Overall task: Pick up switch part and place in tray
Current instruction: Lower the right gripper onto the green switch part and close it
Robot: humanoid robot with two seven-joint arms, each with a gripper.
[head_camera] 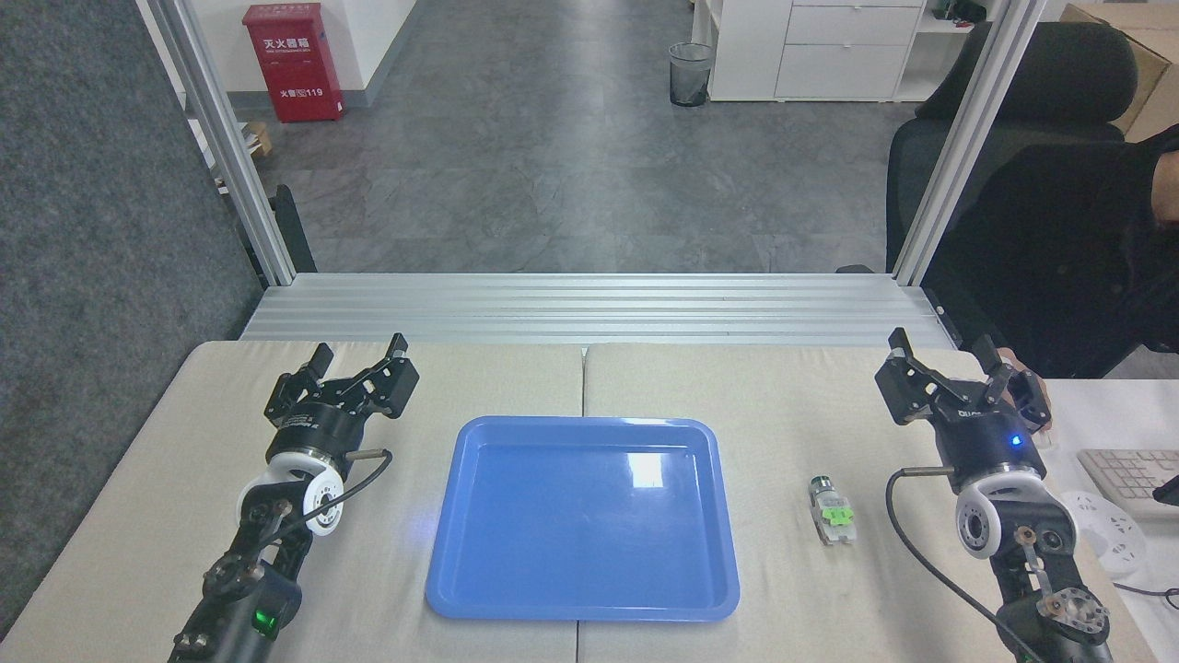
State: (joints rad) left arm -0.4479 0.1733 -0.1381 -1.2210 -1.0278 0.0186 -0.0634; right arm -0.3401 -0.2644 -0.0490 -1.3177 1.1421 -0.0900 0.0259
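Observation:
The switch part [831, 512], a small pale block with a green piece on top and a dark round end pointing away from me, lies on the table right of the tray. The blue tray [589, 603] sits in the middle of the table with nothing in it. My right gripper [941, 354] hovers open behind and to the right of the part, nothing between its fingers. At the far left, my left gripper [360, 353] is open too, well apart from the tray's back left corner.
A person in black sits at the right, a hand [1027, 382] resting just behind my right gripper. A keyboard [1128, 470] lies on a white desk at the right edge. Aluminium rails [589, 308] and posts frame the table's far side.

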